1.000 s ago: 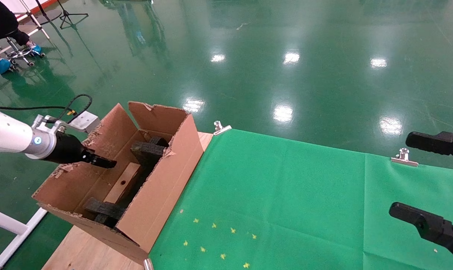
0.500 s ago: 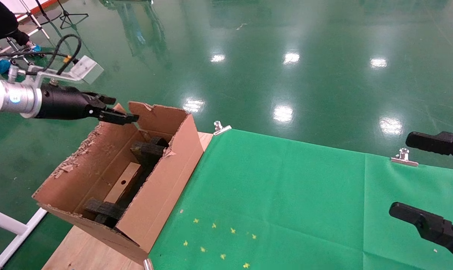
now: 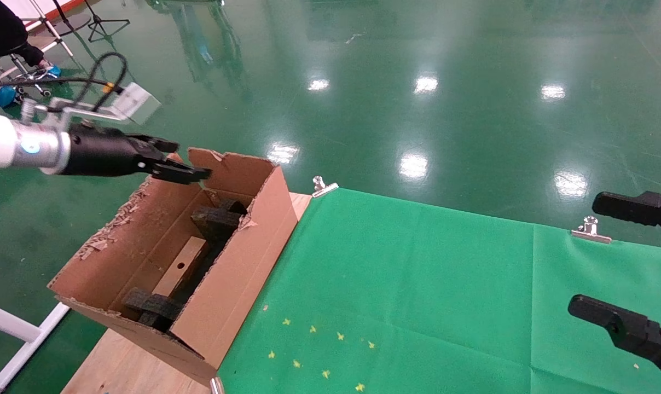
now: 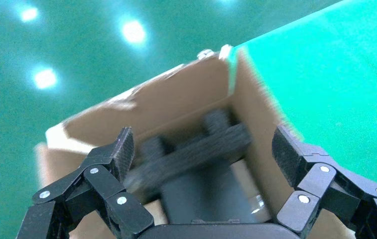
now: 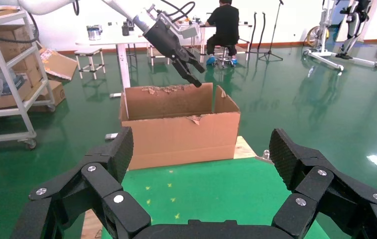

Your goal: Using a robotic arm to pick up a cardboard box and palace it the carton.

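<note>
The robotic arm (image 3: 13, 148) reached in from the left, its left gripper (image 3: 185, 164) raised above the far left corner of the carton (image 3: 237, 262), clear of the torn flaps. Its fingers were spread wide and held nothing, as the left wrist view made plain. The cardboard box (image 3: 181, 267) lay inside the carton on the bottom, lengthwise, its small round hole facing up, between two black foam blocks (image 3: 215, 219), one at the far end and one at the near end. The carton stood on the wooden table (image 3: 117, 366), touching the left edge of the green cloth (image 3: 418, 295). The right gripper (image 3: 631, 268) hung at the right edge over the cloth, well apart from the carton, its fingers also spread and empty.
</note>
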`<action>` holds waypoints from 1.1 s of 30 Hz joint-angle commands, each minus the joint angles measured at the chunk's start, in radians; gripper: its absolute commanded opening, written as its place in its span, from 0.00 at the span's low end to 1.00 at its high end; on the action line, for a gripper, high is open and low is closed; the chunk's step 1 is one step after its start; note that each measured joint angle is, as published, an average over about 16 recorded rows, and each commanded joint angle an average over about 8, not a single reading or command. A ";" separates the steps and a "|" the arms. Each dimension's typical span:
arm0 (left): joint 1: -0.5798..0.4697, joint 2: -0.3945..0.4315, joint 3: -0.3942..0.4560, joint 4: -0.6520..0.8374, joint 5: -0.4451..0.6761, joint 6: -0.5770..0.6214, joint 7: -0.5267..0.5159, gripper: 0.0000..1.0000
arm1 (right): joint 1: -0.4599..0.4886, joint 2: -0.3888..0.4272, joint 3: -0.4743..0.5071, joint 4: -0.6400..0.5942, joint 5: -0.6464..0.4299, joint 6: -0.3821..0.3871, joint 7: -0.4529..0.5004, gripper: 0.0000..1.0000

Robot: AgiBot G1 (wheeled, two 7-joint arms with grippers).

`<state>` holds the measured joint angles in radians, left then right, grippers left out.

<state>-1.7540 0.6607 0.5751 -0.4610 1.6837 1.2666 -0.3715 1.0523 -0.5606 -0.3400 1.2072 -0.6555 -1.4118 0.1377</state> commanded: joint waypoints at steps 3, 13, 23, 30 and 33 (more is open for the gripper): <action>0.045 -0.003 -0.019 -0.054 -0.063 0.015 0.012 1.00 | 0.000 0.000 0.000 0.000 0.000 0.000 0.000 1.00; 0.163 -0.012 -0.071 -0.197 -0.228 0.055 0.044 1.00 | 0.000 0.000 0.000 0.000 0.000 0.000 0.000 1.00; 0.284 -0.021 -0.123 -0.344 -0.398 0.096 0.077 1.00 | 0.000 0.000 0.000 0.000 0.000 0.000 0.000 1.00; 0.371 -0.027 -0.161 -0.449 -0.520 0.125 0.100 1.00 | 0.000 0.000 0.000 0.000 0.000 0.000 0.000 1.00; 0.409 -0.030 -0.178 -0.495 -0.573 0.138 0.111 1.00 | 0.000 0.000 0.000 0.000 0.000 0.000 0.000 1.00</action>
<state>-1.3455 0.6309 0.3975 -0.9559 1.1107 1.4043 -0.2610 1.0523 -0.5606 -0.3401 1.2072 -0.6555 -1.4118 0.1377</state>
